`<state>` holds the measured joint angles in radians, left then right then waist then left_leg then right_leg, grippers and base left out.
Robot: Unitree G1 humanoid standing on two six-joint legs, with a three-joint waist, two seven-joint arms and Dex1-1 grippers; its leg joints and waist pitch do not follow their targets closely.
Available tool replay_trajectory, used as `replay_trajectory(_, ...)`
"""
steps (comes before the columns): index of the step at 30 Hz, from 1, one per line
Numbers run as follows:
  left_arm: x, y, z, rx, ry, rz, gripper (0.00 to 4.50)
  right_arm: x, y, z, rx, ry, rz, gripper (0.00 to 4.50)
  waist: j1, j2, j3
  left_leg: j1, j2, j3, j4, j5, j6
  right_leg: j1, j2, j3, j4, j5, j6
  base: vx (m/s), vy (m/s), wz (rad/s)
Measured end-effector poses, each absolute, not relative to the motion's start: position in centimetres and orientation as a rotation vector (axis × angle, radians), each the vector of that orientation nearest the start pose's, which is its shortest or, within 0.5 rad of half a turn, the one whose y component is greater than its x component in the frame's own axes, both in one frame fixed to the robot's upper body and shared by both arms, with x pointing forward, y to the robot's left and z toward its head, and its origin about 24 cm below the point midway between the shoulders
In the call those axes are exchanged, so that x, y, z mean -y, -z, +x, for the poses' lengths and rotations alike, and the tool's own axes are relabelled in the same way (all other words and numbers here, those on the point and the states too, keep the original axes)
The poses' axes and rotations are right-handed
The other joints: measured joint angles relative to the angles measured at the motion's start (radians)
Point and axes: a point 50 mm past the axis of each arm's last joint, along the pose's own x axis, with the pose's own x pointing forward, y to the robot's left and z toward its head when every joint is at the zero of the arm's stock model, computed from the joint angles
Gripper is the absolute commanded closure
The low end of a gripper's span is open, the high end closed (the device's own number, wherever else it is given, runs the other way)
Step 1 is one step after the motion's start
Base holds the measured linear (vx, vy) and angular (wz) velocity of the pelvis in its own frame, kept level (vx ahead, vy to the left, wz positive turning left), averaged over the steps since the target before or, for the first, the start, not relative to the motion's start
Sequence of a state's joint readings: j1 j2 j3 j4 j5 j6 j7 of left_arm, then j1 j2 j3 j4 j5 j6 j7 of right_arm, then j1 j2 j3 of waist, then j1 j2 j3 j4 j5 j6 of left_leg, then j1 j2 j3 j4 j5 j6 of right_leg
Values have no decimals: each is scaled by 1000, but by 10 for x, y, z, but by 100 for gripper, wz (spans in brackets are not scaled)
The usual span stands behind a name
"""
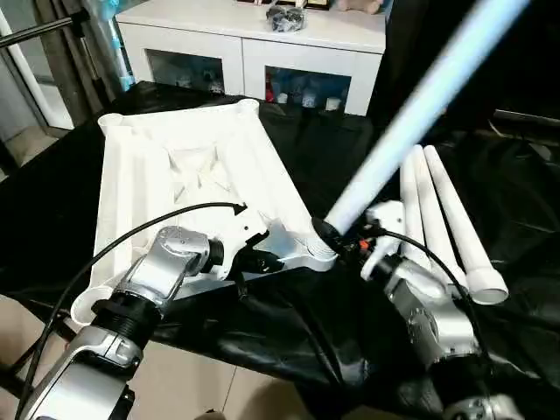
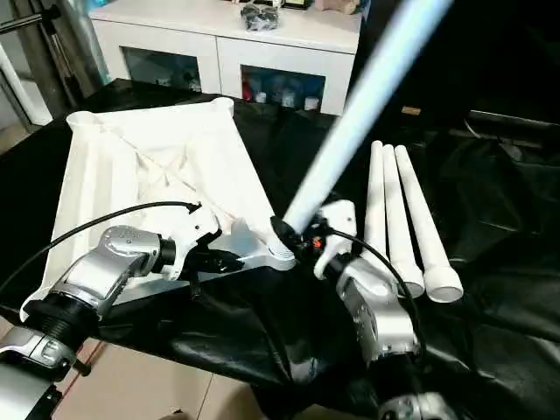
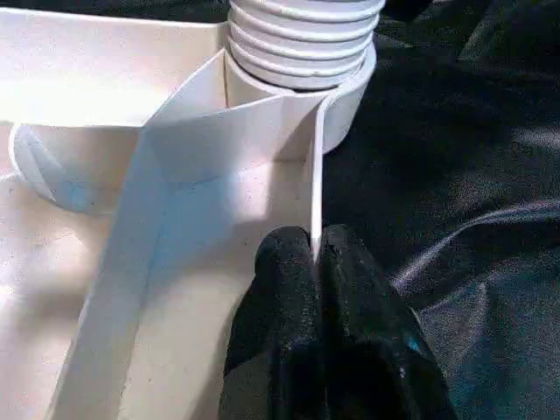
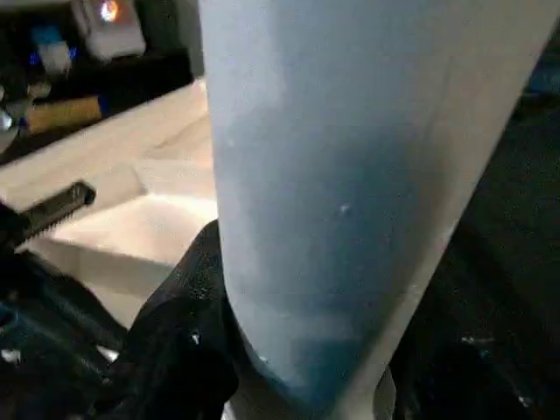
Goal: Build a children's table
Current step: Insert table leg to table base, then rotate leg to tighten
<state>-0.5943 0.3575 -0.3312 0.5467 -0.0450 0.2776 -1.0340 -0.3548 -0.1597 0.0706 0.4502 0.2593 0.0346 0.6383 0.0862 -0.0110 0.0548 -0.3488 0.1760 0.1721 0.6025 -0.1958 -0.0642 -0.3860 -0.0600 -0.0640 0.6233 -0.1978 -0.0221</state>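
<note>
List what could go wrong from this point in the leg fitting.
1. The leg held by the right end effector leans well off vertical at the near corner socket; its threads may cross or jam.
2. The left end effector pinches only a thin rib of the tabletop, so the top may twist loose.
3. Three spare legs lie close beside the right arm and may get knocked away.
</note>
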Motion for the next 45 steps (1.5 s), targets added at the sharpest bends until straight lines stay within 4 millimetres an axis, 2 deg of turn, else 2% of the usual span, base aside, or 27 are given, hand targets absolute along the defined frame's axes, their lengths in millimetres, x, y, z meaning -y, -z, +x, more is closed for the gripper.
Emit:
replay_trajectory(7, -129, -47, 320, -525, 1180, 330, 450, 122, -41, 313, -160, -814, 41, 260, -3, -4, -1, 0, 0, 0, -1, 0, 0, 0, 0, 0, -1, 0, 0, 0, 0, 0)
replay_trajectory(15, -134, -49, 319, -517, 1209, 352, 450, 121, -44, 320, -195, -937, 0, 260, -19, -11, -3, 0, 0, 0, -1, 0, 0, 0, 0, -1, -1, 0, 0, 0, 0, 0)
replay_trajectory(17, -139, -50, 316, -518, 1240, 366, 450, 121, -46, 320, -214, -1017, -27, 260, -23, -14, -5, -1, 0, 0, -5, 0, 0, -1, 0, -1, -3, 0, 0, 0, 0, 0)
replay_trajectory(20, -142, -52, 312, -521, 1288, 391, 450, 120, -47, 317, -229, -1116, -56, 260, -21, -22, -11, -1, 1, -1, -11, -1, 0, -1, 1, -3, -8, 1, -4, 0, 0, 0)
replay_trajectory(29, -148, -54, 307, -532, 1356, 419, 450, 121, -50, 312, -252, -1255, -85, 260, -15, -27, -13, 0, 1, 0, -11, -3, 4, 0, 1, -4, -12, 1, -4, 0, 0, 0)
replay_trajectory(39, -146, -52, 308, -539, 1353, 415, 450, 123, -48, 311, -253, -1249, -77, 260, -2, -27, -14, 1, 1, 0, -11, -3, 3, 3, 1, -4, -12, 1, -4, 0, 0, 0)
replay_trajectory(45, -139, -50, 317, -548, 1245, 408, 450, 116, -41, 322, -225, -1044, -22, 260, -9, -28, -14, 11, 1, 0, -11, -1, 1, 5, 1, -3, -12, -1, -1, 0, 0, 0)
